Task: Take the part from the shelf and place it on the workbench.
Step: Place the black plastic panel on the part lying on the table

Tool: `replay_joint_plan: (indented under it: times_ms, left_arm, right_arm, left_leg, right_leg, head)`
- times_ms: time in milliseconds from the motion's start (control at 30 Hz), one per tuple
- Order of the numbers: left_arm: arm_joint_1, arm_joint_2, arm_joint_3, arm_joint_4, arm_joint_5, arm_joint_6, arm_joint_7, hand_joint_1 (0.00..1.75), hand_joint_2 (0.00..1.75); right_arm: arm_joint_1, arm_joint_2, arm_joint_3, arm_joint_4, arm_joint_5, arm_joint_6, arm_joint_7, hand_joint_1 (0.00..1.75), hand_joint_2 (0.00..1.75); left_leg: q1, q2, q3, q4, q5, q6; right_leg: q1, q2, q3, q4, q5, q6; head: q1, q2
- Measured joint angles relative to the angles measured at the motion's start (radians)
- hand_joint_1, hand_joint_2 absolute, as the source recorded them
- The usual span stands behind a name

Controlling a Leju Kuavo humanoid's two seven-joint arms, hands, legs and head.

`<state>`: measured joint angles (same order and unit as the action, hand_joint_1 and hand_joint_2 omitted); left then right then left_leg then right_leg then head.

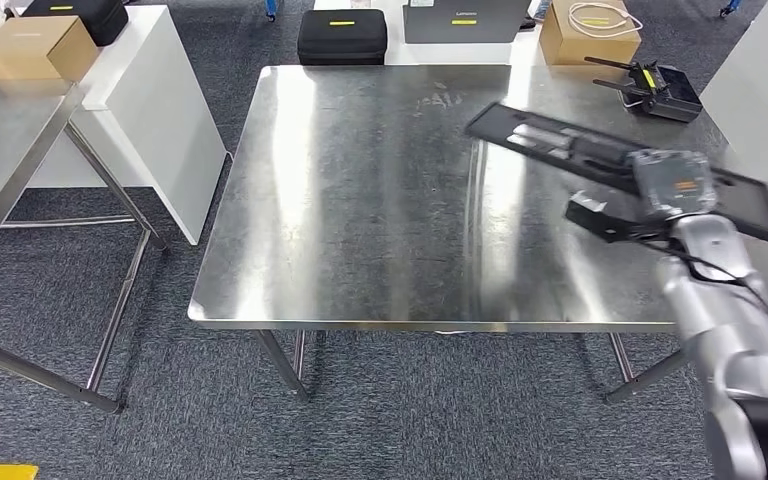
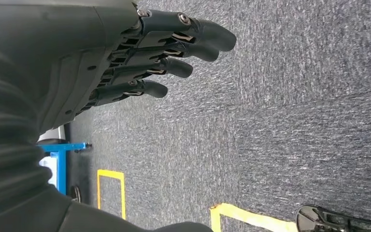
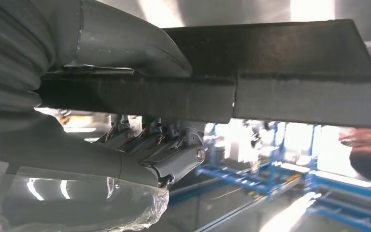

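Flat black part [image 1: 600,155] held above the steel worktop [image 1: 360,200], toward its 3 o'clock edge, long and tilted, clamped in the right hand [image 1: 610,220] with thumb [image 3: 125,43] on one face and fingers [image 3: 174,154] on the other. At 1 o'clock, a black controller [image 1: 655,90] and cardboard box [image 1: 585,35]. Left hand [image 2: 140,58] over grey carpet [image 2: 294,121], fingers straight, holding nothing.
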<state>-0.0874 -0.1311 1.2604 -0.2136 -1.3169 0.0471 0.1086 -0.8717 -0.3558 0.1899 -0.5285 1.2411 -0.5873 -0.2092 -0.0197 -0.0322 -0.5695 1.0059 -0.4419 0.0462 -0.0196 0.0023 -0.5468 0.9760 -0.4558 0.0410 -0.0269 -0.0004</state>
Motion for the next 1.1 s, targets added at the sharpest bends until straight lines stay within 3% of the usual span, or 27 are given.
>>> replay_joint_plan:
  times_ms: [233, 433, 1100]
  left_arm:
    - [-0.002, 0.004, 0.005, 0.000, 0.024, 0.021, -0.013, 0.00, 1.75]
    - [-0.002, 0.007, 0.017, 0.000, 0.048, 0.051, -0.026, 0.00, 1.75]
    - [-0.002, 0.015, 0.024, 0.000, 0.027, 0.024, -0.102, 0.00, 1.75]
  right_arm:
    - [-0.005, 0.112, 0.018, 0.077, 0.087, -0.047, 0.038, 1.75, 1.75]
    - [-0.007, 0.164, 0.023, 0.109, 0.158, -0.096, 0.068, 1.75, 1.75]
    - [-0.012, 0.163, 0.003, 0.132, 0.241, -0.089, 0.110, 1.75, 1.75]
  left_leg:
    - [0.000, -0.001, -0.002, 0.000, 0.000, -0.001]
    - [-0.001, -0.002, -0.002, 0.000, 0.000, -0.001]
    - [-0.002, -0.002, -0.002, 0.000, 0.000, 0.000]
  right_leg:
    - [0.000, -0.001, 0.000, 0.000, 0.000, 0.000]
    - [0.000, -0.002, 0.000, 0.000, 0.000, 0.000]
    - [-0.001, -0.002, -0.001, 0.000, 0.000, 0.000]
  head:
    - [0.000, 0.000]
    - [0.000, 0.000]
    - [0.000, 0.000]
